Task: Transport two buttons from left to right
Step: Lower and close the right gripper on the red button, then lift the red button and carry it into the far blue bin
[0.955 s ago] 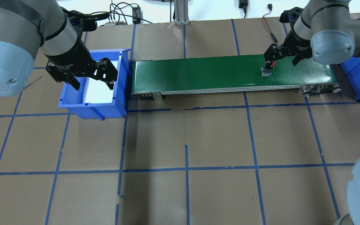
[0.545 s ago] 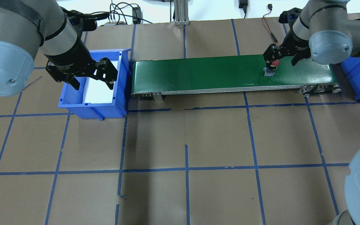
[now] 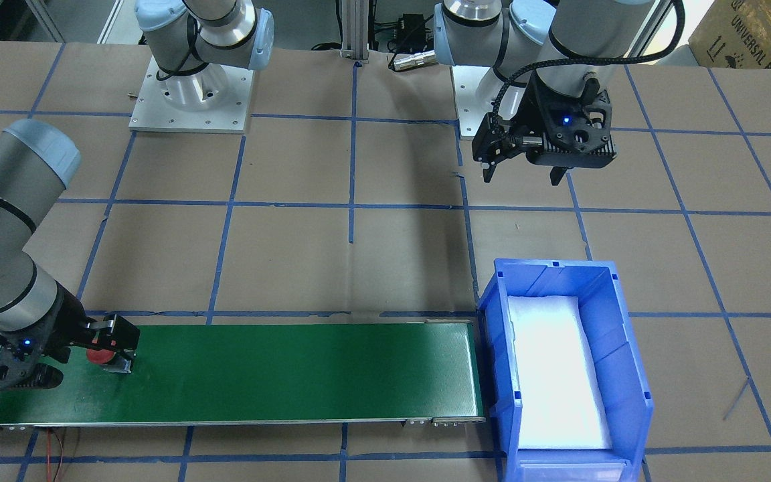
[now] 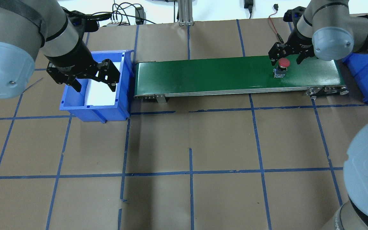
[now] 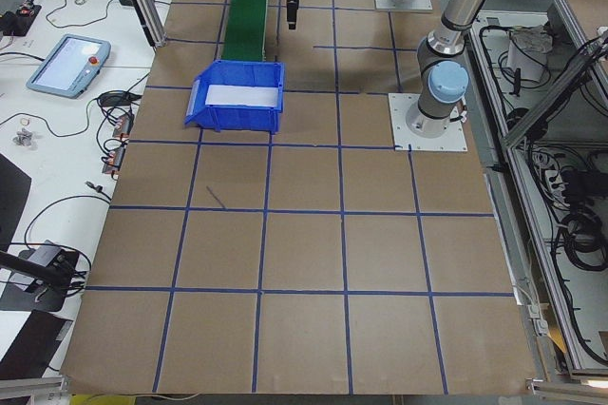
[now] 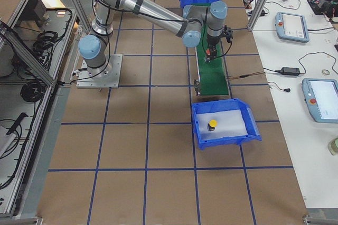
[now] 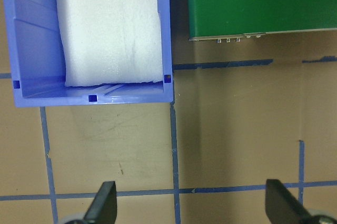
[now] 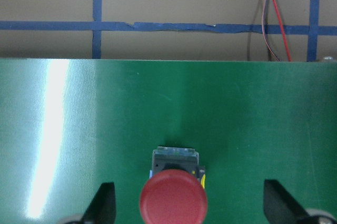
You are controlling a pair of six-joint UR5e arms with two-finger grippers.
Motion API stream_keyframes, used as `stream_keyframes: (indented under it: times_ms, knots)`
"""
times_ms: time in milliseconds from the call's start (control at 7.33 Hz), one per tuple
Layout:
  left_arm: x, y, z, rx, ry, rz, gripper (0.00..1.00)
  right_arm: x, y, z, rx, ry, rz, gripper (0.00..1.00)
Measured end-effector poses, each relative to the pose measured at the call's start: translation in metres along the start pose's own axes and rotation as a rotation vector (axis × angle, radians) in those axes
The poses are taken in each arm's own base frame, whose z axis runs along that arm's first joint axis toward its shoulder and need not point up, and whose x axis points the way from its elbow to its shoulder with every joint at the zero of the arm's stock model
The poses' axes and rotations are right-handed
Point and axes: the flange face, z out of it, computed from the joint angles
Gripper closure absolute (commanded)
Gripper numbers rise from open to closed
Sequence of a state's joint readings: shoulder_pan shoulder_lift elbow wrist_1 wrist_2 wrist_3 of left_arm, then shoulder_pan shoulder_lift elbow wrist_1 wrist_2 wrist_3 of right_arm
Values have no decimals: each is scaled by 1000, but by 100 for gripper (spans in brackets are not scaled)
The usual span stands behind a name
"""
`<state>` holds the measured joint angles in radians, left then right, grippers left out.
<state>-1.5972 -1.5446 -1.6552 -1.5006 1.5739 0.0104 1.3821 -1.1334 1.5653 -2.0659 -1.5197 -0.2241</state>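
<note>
The red button (image 4: 283, 63) stands upright on its dark base near the right end of the green conveyor belt (image 4: 203, 75); it also shows in the front view (image 3: 106, 357) and the right wrist view (image 8: 174, 199). My right gripper (image 4: 286, 57) is open just above it, fingers on either side and not touching. The yellow button (image 6: 212, 124) sits on white foam in the right blue bin (image 4: 91, 110), seen only in the exterior right view. My left gripper (image 4: 94, 84) is open and empty, held high over the table in front of the left bin.
A second blue bin (image 4: 367, 76) stands past the belt's right end. A red wire (image 8: 274, 13) runs along the table behind the belt. The table is brown paper with blue tape lines. Cables lie at the back edge.
My right gripper has moved slightly forward and down, uncovering more of the red cap. The red button has shifted slightly right on the belt. The left arm has not moved.
</note>
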Motion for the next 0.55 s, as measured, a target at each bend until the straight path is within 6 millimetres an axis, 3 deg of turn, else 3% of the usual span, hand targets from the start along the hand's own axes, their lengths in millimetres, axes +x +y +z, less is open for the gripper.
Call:
stream_keyframes:
  times_ms: [136,273,545]
  knots:
    - [0,0,0,0,0,0,0,0,1,3,-7,1,0,41]
    - [0,0,0,1,0,0,0,1,2,4,-10,2,1,50]
    - [0,0,0,1,0,-1,0,2,3,2,-9,12,-5,53]
